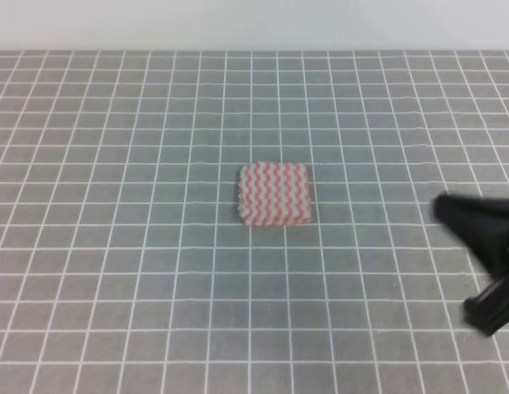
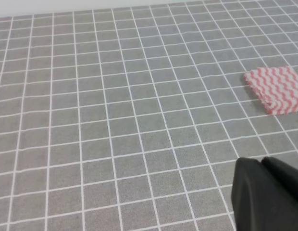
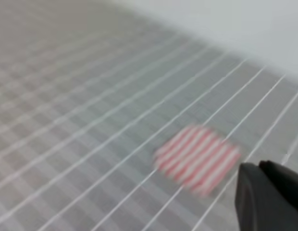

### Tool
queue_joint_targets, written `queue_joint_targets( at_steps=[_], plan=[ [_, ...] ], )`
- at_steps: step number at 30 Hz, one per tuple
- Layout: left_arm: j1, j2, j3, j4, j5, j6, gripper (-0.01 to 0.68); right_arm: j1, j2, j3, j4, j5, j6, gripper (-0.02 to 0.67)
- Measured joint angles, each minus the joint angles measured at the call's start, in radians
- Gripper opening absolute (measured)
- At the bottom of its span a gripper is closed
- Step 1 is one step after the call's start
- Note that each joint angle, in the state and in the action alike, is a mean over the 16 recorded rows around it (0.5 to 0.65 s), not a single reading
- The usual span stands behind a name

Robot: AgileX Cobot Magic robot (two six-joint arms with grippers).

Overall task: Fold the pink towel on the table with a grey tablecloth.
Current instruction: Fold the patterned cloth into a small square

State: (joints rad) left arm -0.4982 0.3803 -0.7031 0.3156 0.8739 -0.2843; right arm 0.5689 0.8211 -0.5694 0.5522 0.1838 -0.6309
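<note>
The pink towel lies flat on the table with a grey tablecloth near the middle, as a small square about two grid cells wide. It also shows at the right edge of the left wrist view and, blurred, in the right wrist view. My right gripper is at the right edge of the table, well clear of the towel, its two black fingers spread apart and empty. Of my left gripper only a black part shows, at the bottom right of the left wrist view, far from the towel.
A pale wall runs along the far edge of the table. The grey gridded cloth stretches on all sides of the towel. The right wrist view is motion-blurred.
</note>
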Motion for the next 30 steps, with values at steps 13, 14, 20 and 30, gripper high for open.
queue_joint_targets(
  at_steps=[13,14,20,30],
  plan=[
    [0.0,0.004,0.0,0.002,-0.003,0.0,-0.002,-0.31,-0.249,0.022,-0.105,0.114,0.005,-0.017],
    [0.0,0.005,0.0,0.003,-0.004,0.0,-0.002,-0.333,-0.275,0.027,-0.114,0.119,0.01,-0.017],
    [0.0,0.008,0.001,0.004,-0.005,0.0,-0.002,-0.437,-0.434,0.082,-0.166,0.107,0.042,-0.017],
    [0.0,0.007,0.0,0.003,-0.004,0.0,-0.002,-0.497,-0.57,0.218,-0.14,0.028,0.11,-0.017]
  ],
)
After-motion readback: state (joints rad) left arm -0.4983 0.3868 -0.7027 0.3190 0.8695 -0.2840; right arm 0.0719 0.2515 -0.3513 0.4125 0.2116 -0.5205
